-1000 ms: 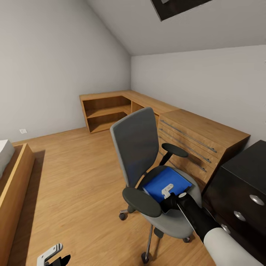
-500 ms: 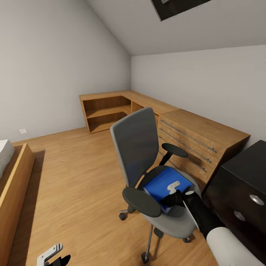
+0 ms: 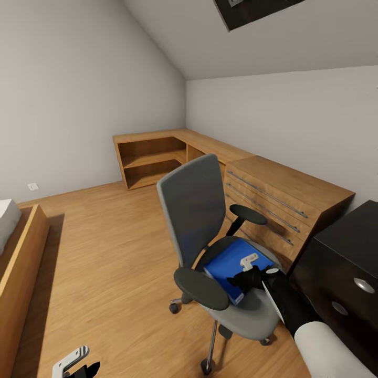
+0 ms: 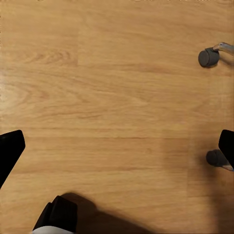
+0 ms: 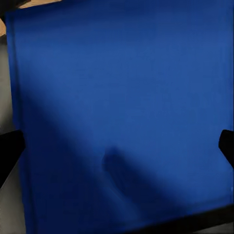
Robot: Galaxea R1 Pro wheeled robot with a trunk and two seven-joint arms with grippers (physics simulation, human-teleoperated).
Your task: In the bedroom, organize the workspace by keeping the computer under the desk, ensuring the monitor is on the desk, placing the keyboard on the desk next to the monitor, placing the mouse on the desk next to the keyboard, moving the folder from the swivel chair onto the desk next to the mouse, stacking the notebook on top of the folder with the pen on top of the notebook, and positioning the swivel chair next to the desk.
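Reaching fwd from lower right of head view, right arm stretches over the swivel chair [image 3: 210, 231], right gripper [image 3: 251, 269] poised above the folder [image 3: 233, 265]; fingers [image 5: 9, 151] spread wide apart, blue cover between them in wrist cam. Folder lies flat on chair seat. Left gripper [image 3: 73, 361] hangs low near the wood floor [image 3: 105, 252], fingers apart, chair castors [image 4: 208, 57] in its wrist view. Desk [image 3: 352, 262] w/ black drawers and silver knobs at right, beside a light-wood cabinet [image 3: 273, 194]. Sloped ceiling, grey walls.
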